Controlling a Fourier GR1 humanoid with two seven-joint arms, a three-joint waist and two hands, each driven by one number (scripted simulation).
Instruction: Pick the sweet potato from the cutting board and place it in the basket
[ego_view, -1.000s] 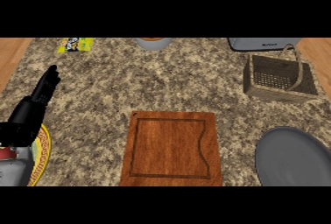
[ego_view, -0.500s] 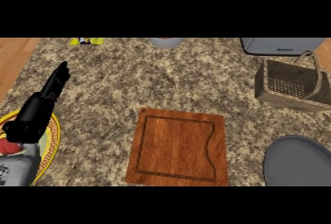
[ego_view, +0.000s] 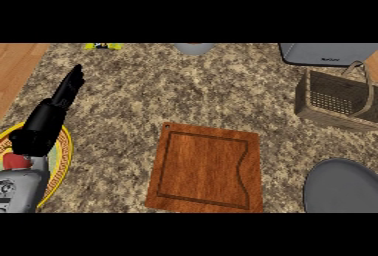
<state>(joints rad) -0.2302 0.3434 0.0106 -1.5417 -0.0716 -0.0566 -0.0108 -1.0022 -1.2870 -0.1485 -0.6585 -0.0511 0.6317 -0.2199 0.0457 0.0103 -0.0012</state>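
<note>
In the head view, the left hand (ego_view: 52, 112) is seen with fingers straight and nothing held. The cutting board (ego_view: 207, 167), to its right, lies bare. No sweet potato can be made out there, nor in the basket (ego_view: 336, 100), well apart to the right. The pick is judged not begun, and the sweet potato must first be found.

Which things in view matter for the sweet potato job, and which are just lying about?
Job:
cutting board, bare, no sweet potato in view
basket
left hand, fingers straight

Lying about:
yellow-rimmed plate
grey plate
grey box, top right
grey round thing, top edge
yellow packet
</note>
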